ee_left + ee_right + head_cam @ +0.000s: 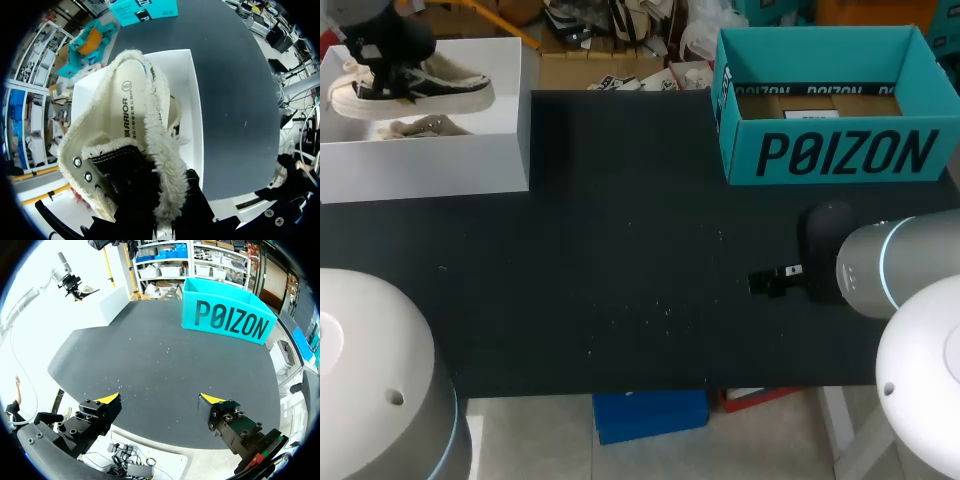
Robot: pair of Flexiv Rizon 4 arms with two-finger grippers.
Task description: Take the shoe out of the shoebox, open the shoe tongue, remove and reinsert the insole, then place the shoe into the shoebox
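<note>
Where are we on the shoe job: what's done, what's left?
Done: nothing I can confirm. In hand: the left gripper holds the shoe above the white shoebox, with the insole seated inside it. Whether this is the lift-out or the return, I cannot tell. The right gripper is open over the table. Left: at least setting the shoe in the box.

Wide stretch of black table (620, 260) between white shoebox (420, 160) and teal box (840, 155).
</note>
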